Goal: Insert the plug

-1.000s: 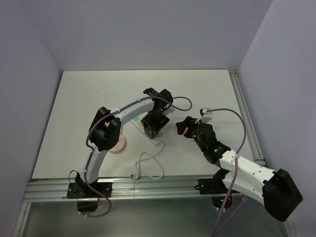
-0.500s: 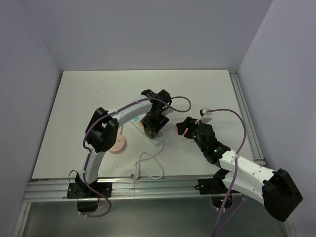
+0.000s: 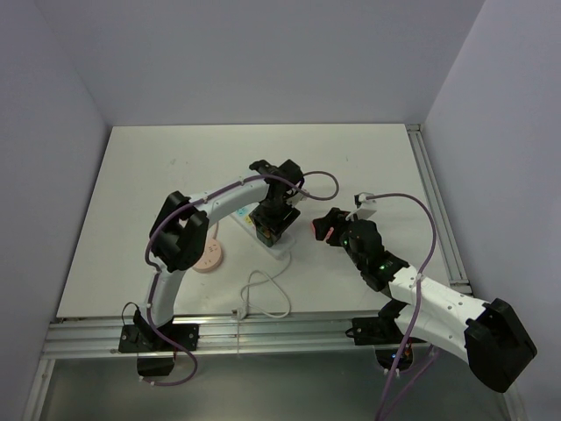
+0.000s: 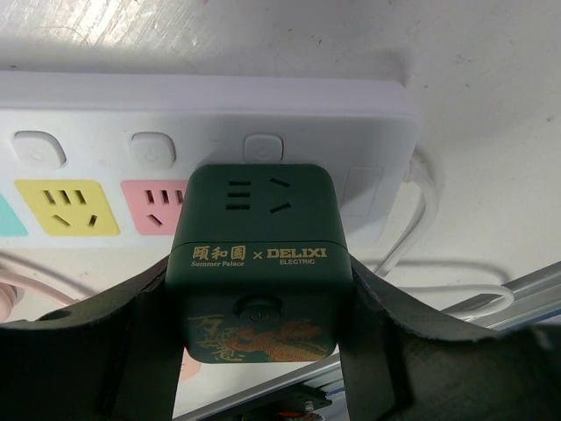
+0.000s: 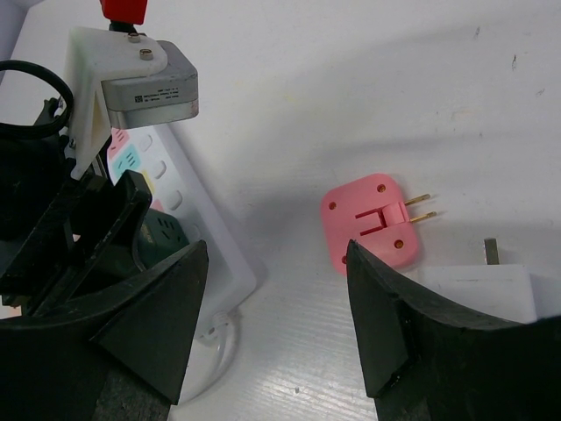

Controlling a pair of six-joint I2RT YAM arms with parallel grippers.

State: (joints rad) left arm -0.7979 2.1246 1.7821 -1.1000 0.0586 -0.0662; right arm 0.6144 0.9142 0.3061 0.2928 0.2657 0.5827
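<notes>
The plug (image 4: 259, 254) is a dark green cube with gold lettering and sockets on its top face. My left gripper (image 4: 259, 338) is shut on it, with one finger (image 4: 114, 342) on each side. The cube stands against the face of the white power strip (image 4: 368, 132), just right of the strip's pink socket; its pins are hidden. From above, the left gripper (image 3: 270, 221) is over the strip (image 3: 282, 251). My right gripper (image 5: 276, 263) hangs open and holds nothing, to the right of the strip (image 5: 215, 254) and near a pink two-pin plug (image 5: 372, 219).
The strip's white cable (image 3: 263, 298) loops toward the near edge. A round pink disc (image 3: 209, 259) lies left of the strip. A white charger block (image 5: 491, 285) sits beside the pink plug. An aluminium rail (image 3: 438, 219) runs along the table's right side.
The left arm's elbow has swung slightly left, while its gripper stays on the green plug at the strip. The right arm has not moved.
</notes>
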